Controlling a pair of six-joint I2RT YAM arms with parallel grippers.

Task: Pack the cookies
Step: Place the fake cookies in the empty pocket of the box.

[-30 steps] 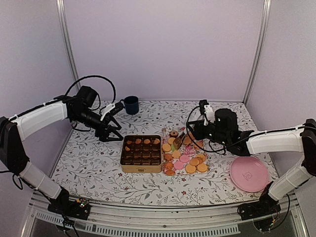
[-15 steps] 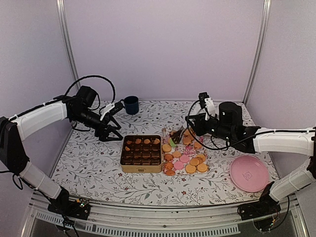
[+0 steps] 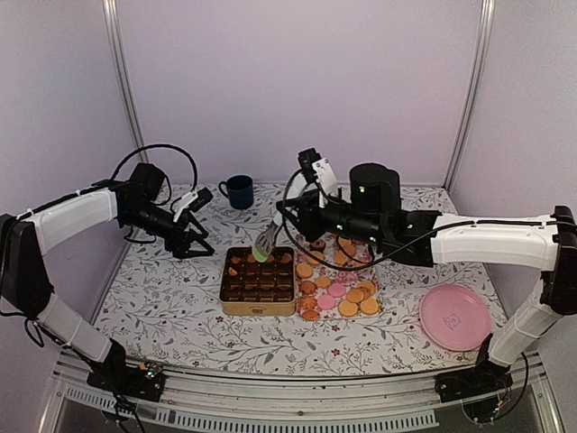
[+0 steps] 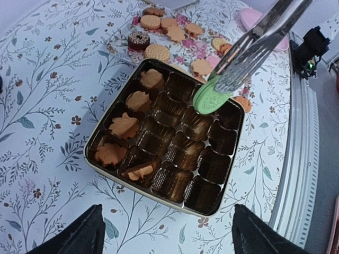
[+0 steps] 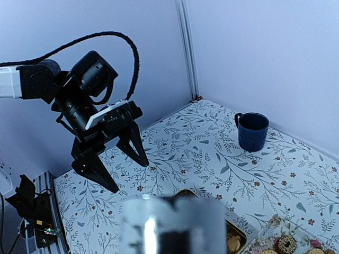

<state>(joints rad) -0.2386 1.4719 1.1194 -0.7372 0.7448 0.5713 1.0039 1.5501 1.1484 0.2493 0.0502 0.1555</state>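
Overhead, the right arm's fingers [image 3: 302,213] clamp long metal tongs [image 4: 254,45] that pinch a green cookie [image 4: 211,99] just above the square gold tin [image 3: 258,308], whose back row holds orange cookies [image 4: 139,100]. More round orange and pink cookies [image 3: 343,293] lie on a pink-flowered tray [image 3: 171,298] just beside it. The left arm's fingers [image 5: 136,148] hang spread wide, holding nothing

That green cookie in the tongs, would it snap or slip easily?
Probably brittle: the green cookie looks thin and flat, so a hard pinch could crack it. It may slip too, since the smooth metal tongs grip just one end.
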